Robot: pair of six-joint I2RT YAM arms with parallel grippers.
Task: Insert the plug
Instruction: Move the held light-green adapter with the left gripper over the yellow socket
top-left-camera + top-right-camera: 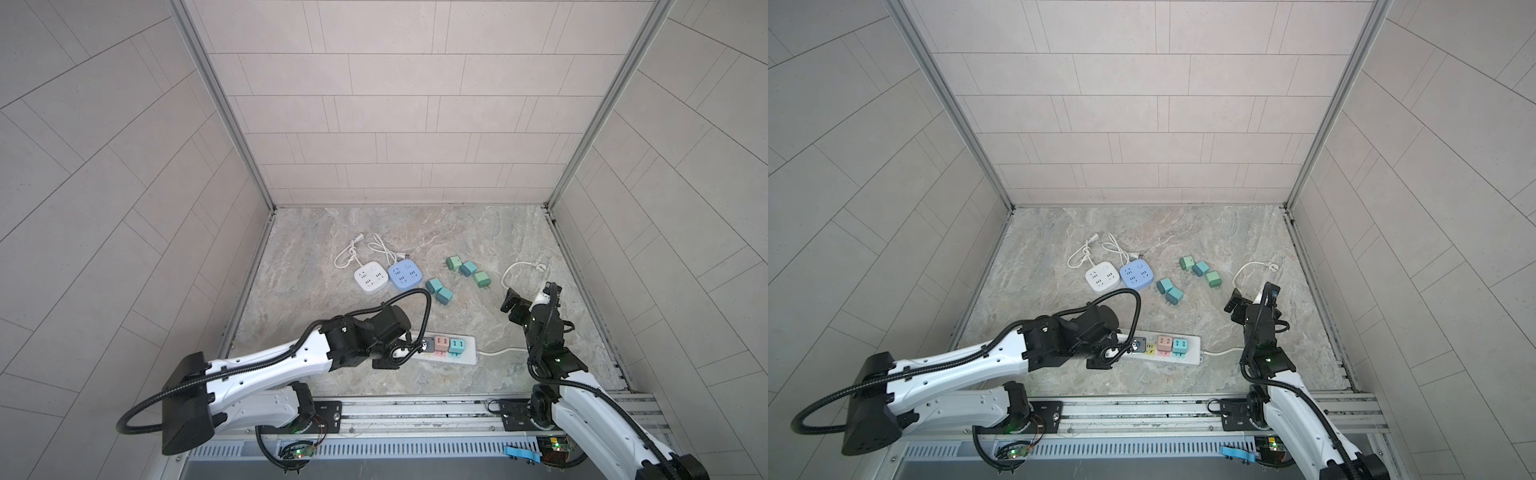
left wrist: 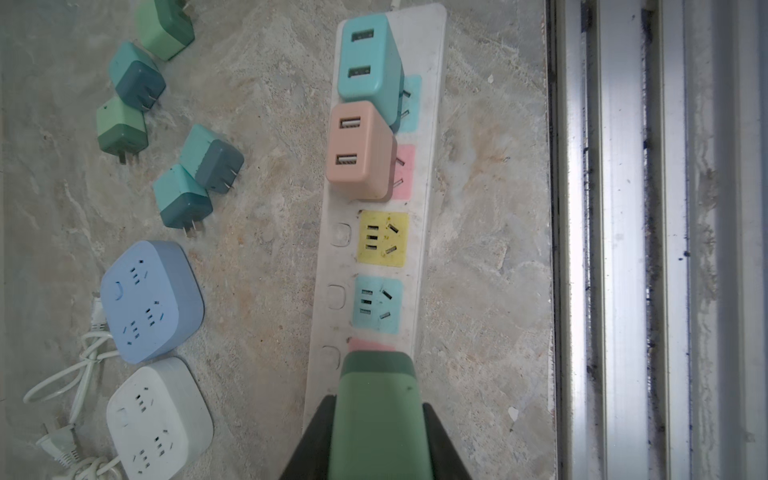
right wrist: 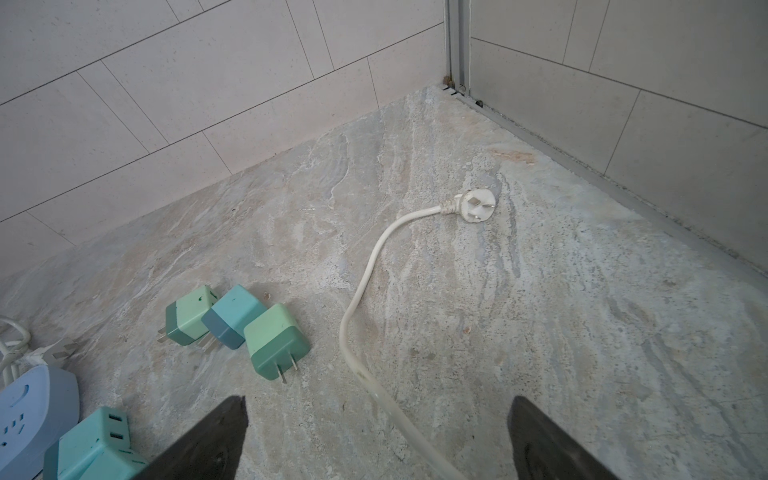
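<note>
While my left hand (image 2: pixel 377 402) squeezes tight on the green plug (image 2: pixel 378 440), that plug sits right over the left end of the long white power strip (image 2: pixel 428 124), at the front of the tabletop (image 1: pixel 374 232). The plug's long side runs the same way as my fingers (image 2: pixel 320 432). Its dark green end points away from me, down at a pink socket (image 2: pixel 370 344) on the strip. The pins are hidden, so I cannot tell if they are in the holes.

In both top views the strip lies long ways from left to right. Going along it I see an empty blue socket (image 2: pixel 377 305), then an empty yellow socket (image 2: pixel 382 239). After those come a pink charger (image 2: pixel 359 149) and a teal charger (image 2: pixel 365 58), standing up side by side and touching.

Farther back sit a white socket box (image 1: pixel 368 280) and a blue socket box (image 1: pixel 405 276), side by side. To their right, two teal plugs (image 1: pixel 439 291) lie together, then three more plugs (image 1: pixel 468 268) in a little row.

My right hand (image 3: pixel 378 403) hangs over the right side with its fingers wide apart, holding nothing. The white cord (image 3: pixel 365 282) runs under it to a round white plug (image 3: pixel 478 205) near the right wall.
</note>
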